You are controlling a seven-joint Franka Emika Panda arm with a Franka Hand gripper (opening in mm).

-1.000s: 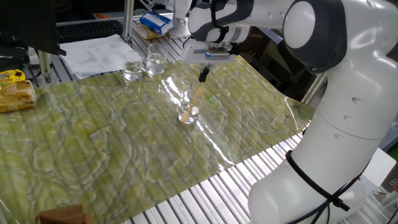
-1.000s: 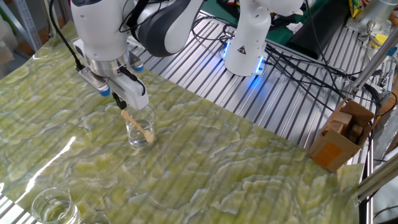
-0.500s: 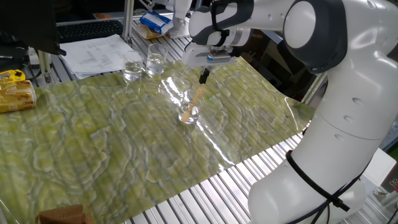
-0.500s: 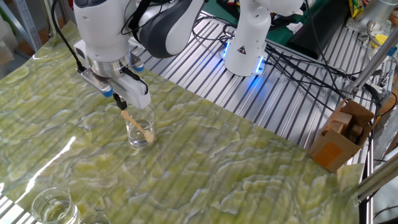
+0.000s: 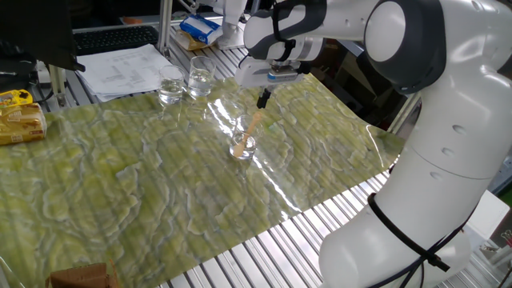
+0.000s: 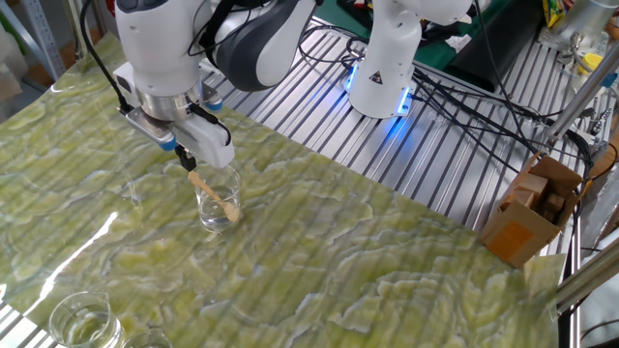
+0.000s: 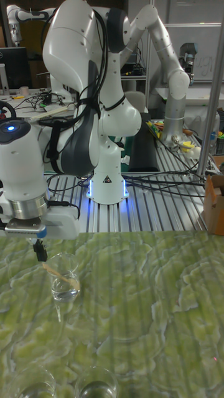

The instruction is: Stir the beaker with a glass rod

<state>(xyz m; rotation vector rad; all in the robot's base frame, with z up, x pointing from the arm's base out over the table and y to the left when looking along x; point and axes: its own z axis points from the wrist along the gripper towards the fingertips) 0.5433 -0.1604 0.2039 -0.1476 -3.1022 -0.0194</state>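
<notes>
One wooden stirrer (image 6: pixel 214 194) in beaker (image 6: pixel 218 201) | hand (image 6: pixel 189 161) aperture unclear | no legible writing

The scene is evenly and brightly lit from overhead. White glare streaks are seen on the glossy green sheet (image 5: pixel 160 184) covering the desk. Shadows are faint. A blue glow is cast at the robot base (image 6: pixel 382 82). The tall view is softer, slightly hazy.

Spare beakers: two clear glass beakers (image 5: pixel 170 85) (image 5: pixel 199 77), side by side at mat edge.
Mat: green marbled mat (image 5: pixel 120 184).
Papers: paper stack (image 5: pixel 128 68) behind the beakers.
Box: cardboard box (image 6: pixel 533 208) beside the mat.
</notes>
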